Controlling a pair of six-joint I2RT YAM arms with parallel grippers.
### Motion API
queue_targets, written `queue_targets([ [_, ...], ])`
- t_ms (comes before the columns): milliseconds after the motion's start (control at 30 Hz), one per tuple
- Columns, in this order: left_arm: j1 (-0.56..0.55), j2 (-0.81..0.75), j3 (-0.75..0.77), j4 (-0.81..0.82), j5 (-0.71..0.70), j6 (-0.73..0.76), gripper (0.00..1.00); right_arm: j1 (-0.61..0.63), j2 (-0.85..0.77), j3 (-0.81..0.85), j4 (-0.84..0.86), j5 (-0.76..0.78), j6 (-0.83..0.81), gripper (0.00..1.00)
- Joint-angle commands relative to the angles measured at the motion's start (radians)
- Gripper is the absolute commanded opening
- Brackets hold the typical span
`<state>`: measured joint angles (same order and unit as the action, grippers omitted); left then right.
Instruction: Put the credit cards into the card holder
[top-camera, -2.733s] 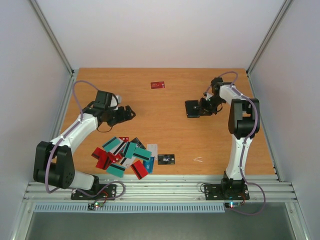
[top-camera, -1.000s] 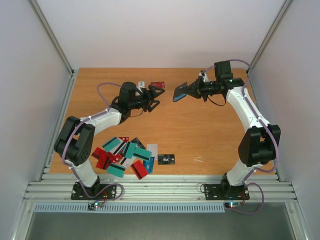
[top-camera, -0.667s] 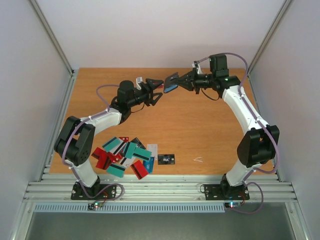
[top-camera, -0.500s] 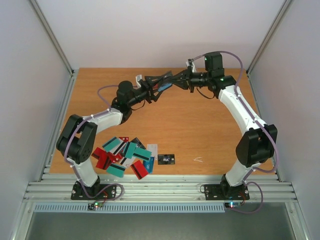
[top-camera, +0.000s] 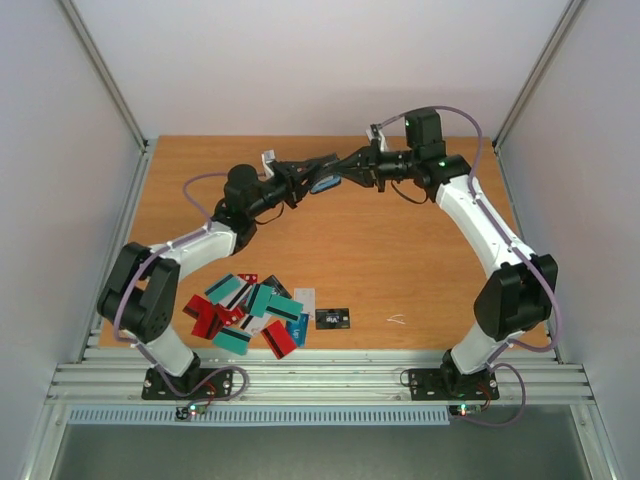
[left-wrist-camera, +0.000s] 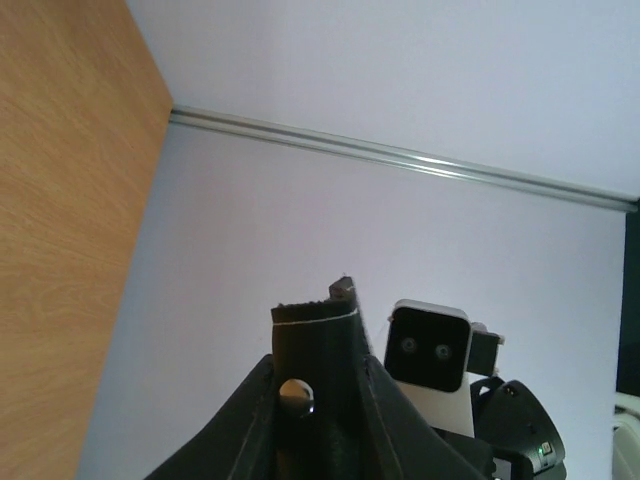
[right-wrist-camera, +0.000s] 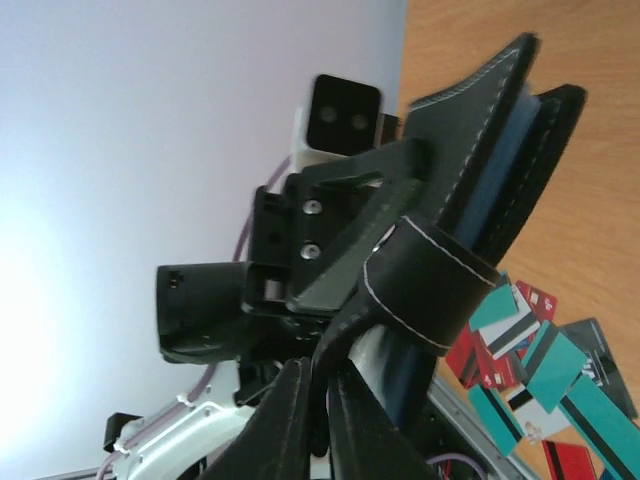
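Tally: clamping one card holder (right-wrist-camera: 490, 130) midair between left gripper (left-wrist-camera: 318, 365) and right gripper (right-wrist-camera: 320, 370); lying heaped on table (top-camera: 400, 270), roughly dozen credit cards (top-camera: 250, 312), one black card (top-camera: 333, 318) beside.

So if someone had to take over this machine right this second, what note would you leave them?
Left jaws: closed on one flap of the card holder, which is up in the air over the far side of the table.
Right jaws: shut on the holder's strap.
Credit cards: heaped on the table near the left arm's base.
Done: both arms hold the holder; no card visible in it.
Left: spread the holder open, then load every card.
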<state>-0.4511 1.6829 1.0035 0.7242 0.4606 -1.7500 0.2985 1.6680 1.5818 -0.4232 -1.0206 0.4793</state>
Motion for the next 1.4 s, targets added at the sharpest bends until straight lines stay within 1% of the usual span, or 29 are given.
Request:
queue_targets([
  [0,-0.008,-0.11,-0.008,-0.08,0.006,0.126,0.15,0.007,-0.071,-0.017,-0.167,0.039,-0.167,0.19],
  [33,-0.008,-0.127,-0.004,-0.116,0.008,0.161,0.13,0.007,-0.079,-0.008,-0.236,0.055,-0.226,0.31],
  [67,-0.008,-0.148,0.003,-0.188,0.011,0.194,0.12,0.007,-0.089,0.003,-0.321,0.081,-0.286,0.44],
  [100,-0.008,-0.167,0.011,-0.243,0.015,0.264,0.1,0.007,-0.1,0.013,-0.401,0.109,-0.353,0.52],
  [167,-0.008,-0.208,0.031,-0.341,0.027,0.374,0.09,0.006,-0.118,0.032,-0.545,0.178,-0.476,0.61],
  [200,-0.008,-0.222,0.046,-0.396,0.036,0.429,0.08,0.007,-0.128,0.04,-0.601,0.216,-0.534,0.63],
  [267,-0.01,-0.245,0.086,-0.516,0.057,0.617,0.02,0.007,-0.141,0.053,-0.698,0.273,-0.607,0.65],
  [300,-0.012,-0.254,0.098,-0.559,0.063,0.675,0.0,0.007,-0.146,0.061,-0.722,0.289,-0.629,0.66],
  [367,-0.027,-0.272,0.122,-0.656,0.058,0.828,0.0,0.009,-0.149,0.087,-0.76,0.308,-0.657,0.66],
  [400,-0.037,-0.278,0.141,-0.708,0.048,0.877,0.0,0.014,-0.147,0.108,-0.776,0.319,-0.668,0.66],
  [433,-0.054,-0.28,0.159,-0.784,0.035,0.957,0.0,0.025,-0.143,0.13,-0.798,0.334,-0.681,0.65],
  [500,-0.089,-0.277,0.201,-0.887,-0.005,1.052,0.0,0.056,-0.128,0.187,-0.842,0.375,-0.705,0.64],
  [600,-0.147,-0.274,0.235,-0.972,-0.089,1.139,0.0,0.1,-0.111,0.254,-0.884,0.423,-0.702,0.62],
  [767,-0.236,-0.261,0.281,-1.034,-0.254,1.176,0.0,0.161,-0.128,0.234,-0.849,0.493,-0.608,0.56],
  [933,-0.286,-0.262,0.303,-1.043,-0.339,1.168,0.0,0.198,-0.172,0.137,-0.774,0.567,-0.489,0.47],
  [1000,-0.296,-0.262,0.311,-1.046,-0.353,1.161,0.0,0.212,-0.191,0.094,-0.736,0.585,-0.434,0.44],
  [1167,-0.316,-0.258,0.331,-1.058,-0.369,1.154,0.0,0.235,-0.211,0.025,-0.674,0.608,-0.381,0.42],
  [1367,-0.341,-0.249,0.353,-1.069,-0.378,1.144,0.0,0.239,-0.216,-0.028,-0.587,0.566,-0.342,0.41],
])
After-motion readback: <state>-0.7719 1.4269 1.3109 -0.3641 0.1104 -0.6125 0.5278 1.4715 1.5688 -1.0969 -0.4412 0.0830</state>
